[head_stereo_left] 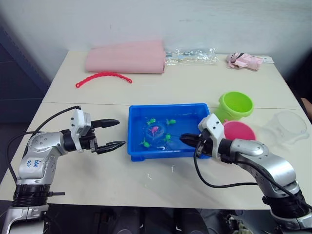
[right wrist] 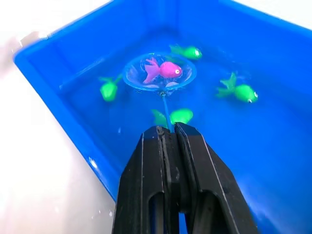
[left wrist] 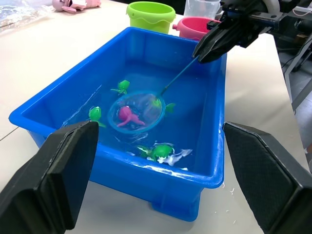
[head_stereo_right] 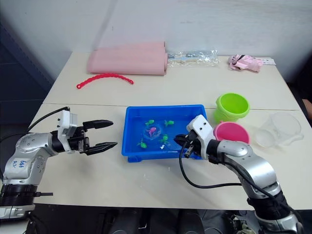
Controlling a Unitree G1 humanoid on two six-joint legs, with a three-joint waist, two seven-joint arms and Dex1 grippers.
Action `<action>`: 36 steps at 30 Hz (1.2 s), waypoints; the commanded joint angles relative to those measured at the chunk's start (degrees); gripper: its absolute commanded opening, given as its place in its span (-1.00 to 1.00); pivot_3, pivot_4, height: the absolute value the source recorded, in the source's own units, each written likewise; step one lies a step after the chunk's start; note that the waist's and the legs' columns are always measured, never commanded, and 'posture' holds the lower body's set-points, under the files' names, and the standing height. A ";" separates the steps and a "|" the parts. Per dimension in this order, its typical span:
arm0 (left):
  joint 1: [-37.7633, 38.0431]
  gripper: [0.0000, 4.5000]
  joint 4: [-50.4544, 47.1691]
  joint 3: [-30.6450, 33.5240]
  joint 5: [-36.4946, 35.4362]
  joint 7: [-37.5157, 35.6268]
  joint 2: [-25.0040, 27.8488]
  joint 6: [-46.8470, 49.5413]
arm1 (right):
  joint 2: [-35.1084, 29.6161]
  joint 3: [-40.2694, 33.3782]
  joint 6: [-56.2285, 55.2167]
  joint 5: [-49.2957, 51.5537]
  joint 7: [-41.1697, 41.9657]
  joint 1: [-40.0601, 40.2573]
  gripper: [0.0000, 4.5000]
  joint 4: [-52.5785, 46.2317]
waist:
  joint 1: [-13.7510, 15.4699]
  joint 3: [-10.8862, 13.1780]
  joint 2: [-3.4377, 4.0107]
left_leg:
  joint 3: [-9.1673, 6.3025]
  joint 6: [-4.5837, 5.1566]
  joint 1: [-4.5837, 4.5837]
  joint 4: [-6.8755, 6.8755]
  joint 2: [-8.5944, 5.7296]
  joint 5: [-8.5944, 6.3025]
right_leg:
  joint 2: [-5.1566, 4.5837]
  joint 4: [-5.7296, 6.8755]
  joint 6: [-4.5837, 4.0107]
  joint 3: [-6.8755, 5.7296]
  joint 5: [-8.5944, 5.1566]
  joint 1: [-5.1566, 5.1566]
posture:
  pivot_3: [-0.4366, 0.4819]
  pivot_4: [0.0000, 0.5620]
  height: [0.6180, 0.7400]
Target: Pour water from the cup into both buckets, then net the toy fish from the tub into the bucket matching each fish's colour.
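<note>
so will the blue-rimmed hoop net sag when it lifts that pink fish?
Probably a little: the blue-rimmed hoop net hangs on a thin handle pinched by the right gripper. The pink plastic fish looks light, but may slide in the wet mesh.

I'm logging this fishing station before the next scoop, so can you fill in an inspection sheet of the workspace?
Surface: pale table, water drops by the tub.
Job's things: blue tub holds water, green fish and the net with a pink fish in its hoop. Green bucket and pink bucket beside the tub; clear cup beyond them.
Clutter: pink roll, red beaded strip, clear bag, pink toy.
Grippers: right gripper shut on the net handle; left gripper open beside the tub.
Cables: black cable looped along the right arm.
Surroundings: light wall.
</note>
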 commanded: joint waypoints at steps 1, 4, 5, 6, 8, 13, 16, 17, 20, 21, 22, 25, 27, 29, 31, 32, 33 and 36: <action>-0.78 0.97 0.13 -0.45 -0.04 -0.85 -0.07 -1.18 | -0.76 -2.60 -2.83 0.56 1.05 2.66 -1.00 -4.15 | 0.00 0.00 0.00 | 0.01 0.00 -0.01 0.00 0.00 0.00 | 0.00 0.00 0.00 0.00 0.00 -0.01 | -0.05 -0.47 1.00; -1.64 0.97 0.20 -0.85 -0.71 -1.32 -0.34 -0.65 | -2.52 -6.08 -4.13 1.34 2.07 6.21 -1.00 -7.06 | 0.23 0.00 0.00 | 0.02 0.02 -0.02 0.02 0.00 -0.02 | -0.01 0.00 0.00 0.01 0.00 0.00 | -0.05 -0.47 1.00; -2.09 0.97 0.27 -1.12 -0.87 -1.52 -0.47 -0.44 | -2.97 -7.18 -4.93 1.35 2.43 7.41 -1.00 -7.90 | 0.32 0.00 0.00 | 0.02 0.02 -0.01 0.02 0.00 -0.02 | -0.01 -0.01 0.00 0.01 0.00 0.00 | -0.05 -0.47 1.00; -2.43 0.97 0.38 -1.32 -0.99 -1.86 -0.56 -0.39 | -3.35 -8.21 -5.39 1.44 2.54 8.61 -1.00 -8.75 | 0.46 0.00 0.00 | 0.02 0.02 -0.01 0.02 0.00 -0.02 | -0.01 -0.01 0.00 0.01 0.00 0.01 | -0.05 -0.47 1.00; -3.21 0.97 0.77 -1.96 -0.61 -2.64 -0.72 -1.06 | -3.94 -10.27 -6.70 1.35 2.79 11.12 -1.00 -9.94 | 0.45 0.00 0.00 | 0.02 0.03 -0.02 0.04 0.00 -0.03 | -0.01 -0.03 0.00 0.00 0.00 0.01 | -0.05 -0.47 1.00; -6.23 0.97 1.82 -5.08 0.50 -4.73 -2.10 -2.49 | -5.25 -17.34 -14.75 -0.05 5.89 19.86 -1.00 -11.81 | 0.56 0.00 0.00 | 0.05 0.02 0.00 0.02 -0.02 -0.04 | 0.00 -0.06 0.00 0.01 0.00 0.02 | -0.05 -0.47 1.00; -7.12 0.97 1.11 -5.84 0.17 -3.20 -3.98 -1.50 | -5.52 -22.29 -18.56 -0.94 6.66 24.84 -1.00 -13.45 | 0.54 0.00 -0.01 | 0.08 0.03 0.01 0.05 -0.01 -0.04 | 0.01 -0.04 0.01 0.02 0.00 0.04 | -0.05 -0.47 1.00; -7.21 0.97 0.64 -6.17 -0.03 -2.81 -4.56 -0.90 | -5.15 -23.92 -19.02 -0.66 6.34 25.99 -1.00 -14.17 | 0.51 0.00 -0.01 | 0.08 0.03 0.01 0.06 -0.01 -0.04 | 0.01 -0.04 0.01 0.02 0.00 0.03 | -0.05 -0.47 1.00; -7.10 0.97 -0.70 -7.83 -0.06 -2.38 -6.24 0.53 | -3.91 -28.51 -20.31 1.11 5.94 29.45 -1.00 -16.64 | 0.45 0.00 -0.01 | 0.09 0.03 0.05 0.04 0.02 -0.04 | 0.04 -0.04 0.01 0.05 0.00 0.04 | -0.05 -0.47 1.00; -7.13 0.97 -0.76 -8.26 0.00 -2.18 -6.79 0.83 | -3.48 -29.57 -21.07 1.38 5.90 30.34 -1.00 -17.24 | 0.50 0.00 -0.01 | 0.09 0.03 0.06 0.04 0.03 -0.04 | 0.05 -0.03 0.01 0.05 0.00 0.05 | -0.05 -0.47 1.00; -7.32 0.97 -0.57 -8.63 0.24 -1.67 -7.52 0.86 | -2.84 -30.92 -21.93 2.06 5.96 31.30 -1.00 -17.93 | 0.50 0.00 -0.01 | 0.09 0.03 0.07 0.05 0.04 -0.04 | 0.05 -0.04 0.01 0.05 0.00 0.06 | -0.05 -0.47 1.00; -7.80 0.97 -0.09 -9.68 0.52 -0.87 -9.38 1.37 | -0.82 -35.49 -24.47 4.83 6.62 34.59 -1.00 -20.19 | 0.55 0.00 -0.01 | 0.09 0.03 0.09 0.07 0.03 -0.04 | 0.04 -0.09 0.01 0.08 0.00 0.09 | -0.05 -0.47 1.00; -8.79 0.97 0.87 -10.84 0.63 -1.58 -10.46 1.34 | -0.21 -39.83 -25.74 6.00 7.73 38.08 -1.00 -21.36 | 0.59 -0.01 -0.01 | 0.09 0.03 0.10 0.07 0.01 -0.04 | 0.03 -0.09 0.01 0.10 0.00 0.08 | -0.05 -0.47 1.00; -9.83 0.97 2.04 -11.64 0.78 -2.19 -11.37 1.23 | -0.10 -43.86 -27.28 5.66 8.69 41.00 -1.00 -21.43 | 0.81 -0.01 -0.01 | 0.09 0.03 0.10 0.09 0.02 -0.04 | 0.04 -0.09 0.01 0.10 0.00 0.11 | -0.05 -0.47 1.00; -11.50 0.97 3.32 -12.23 1.02 -2.04 -12.34 1.62 | -0.30 -48.08 -27.76 6.40 9.44 43.33 -1.00 -20.85 | 0.76 -0.01 -0.01 | 0.09 0.04 0.11 0.11 0.00 -0.04 | 0.04 -0.11 0.01 0.11 0.01 0.13 | -0.05 -0.47 1.00; -12.30 0.97 3.87 -12.88 1.68 -2.07 -12.54 1.69 | -0.41 -50.17 -27.85 6.85 9.72 44.30 -1.00 -20.38 | 0.75 -0.01 -0.01 | 0.09 0.04 0.11 0.12 0.00 -0.05 | 0.03 -0.10 0.01 0.11 0.01 0.13 | -0.05 -0.47 1.00; -13.05 0.97 4.27 -13.40 2.07 -1.93 -12.91 1.92 | -0.57 -52.31 -27.90 7.17 10.13 45.33 -1.00 -19.83 | 0.75 -0.01 -0.02 | 0.09 0.05 0.11 0.13 0.00 -0.05 | 0.03 -0.09 0.01 0.12 0.01 0.13 | -0.05 -0.47 1.00; -14.53 0.97 3.98 -14.10 1.39 -1.57 -14.18 3.45 | -0.99 -57.34 -28.70 6.92 12.15 48.25 -1.00 -17.78 | 0.72 -0.02 -0.01 | 0.08 0.05 0.13 0.10 0.00 -0.05 | 0.04 -0.08 0.01 0.12 0.01 0.13 | -0.05 -0.47 1.00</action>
